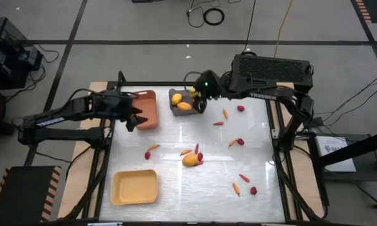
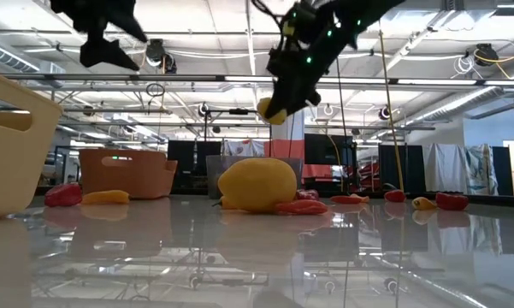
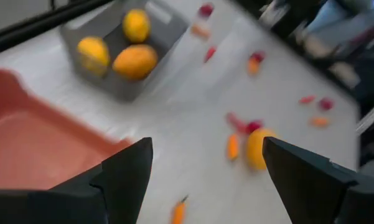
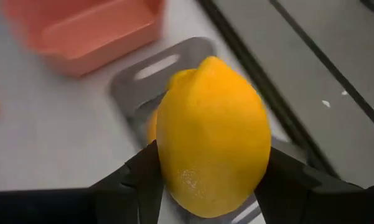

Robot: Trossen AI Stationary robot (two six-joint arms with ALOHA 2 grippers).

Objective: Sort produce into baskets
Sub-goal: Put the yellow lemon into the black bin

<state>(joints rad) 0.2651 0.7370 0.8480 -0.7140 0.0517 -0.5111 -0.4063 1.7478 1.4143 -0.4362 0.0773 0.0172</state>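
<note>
Nearest, an empty pale yellow bin, with a loose lemon among scattered carrot sticks and red pieces mid-table. Farther back, an empty orange-brown bin under the wide-open left gripper. Beside it, a grey bin holding lemons, right gripper above it clamped on a lemon.

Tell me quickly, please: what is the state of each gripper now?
Left gripper: open, holding nothing, above the orange bin.
Right gripper: shut on a lemon, above the grey bin.
</note>
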